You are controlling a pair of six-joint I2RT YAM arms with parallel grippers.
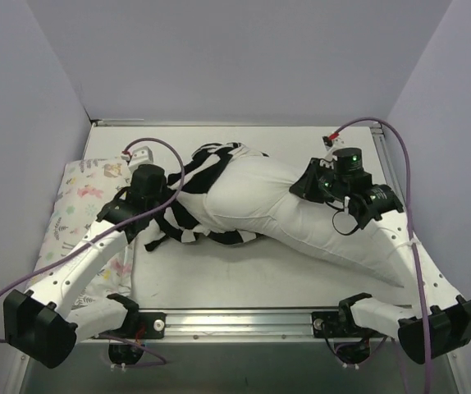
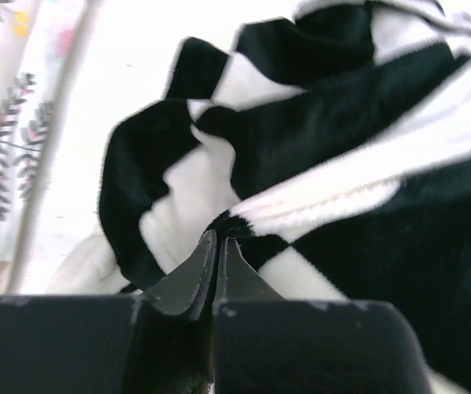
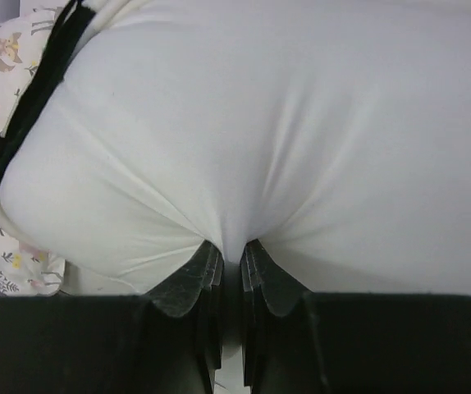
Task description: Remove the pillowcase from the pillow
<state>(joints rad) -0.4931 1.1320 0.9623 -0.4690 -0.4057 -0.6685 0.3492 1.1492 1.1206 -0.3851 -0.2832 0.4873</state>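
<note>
Though mostly off the pillow (image 1: 301, 217), pillowcase (image 1: 215, 160) between left fingers (image 2: 193, 277).

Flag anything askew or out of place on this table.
The pillow lies diagonally, mostly bare, with the pillowcase bunched and crumpled around its left end. That fits mid-removal. A printed pillow lies along the left edge of the table. Nothing looks spilled or damaged.

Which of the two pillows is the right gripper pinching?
The plain white pillow, held by the right gripper; the animal-print pillow lies aside, far left.
</note>
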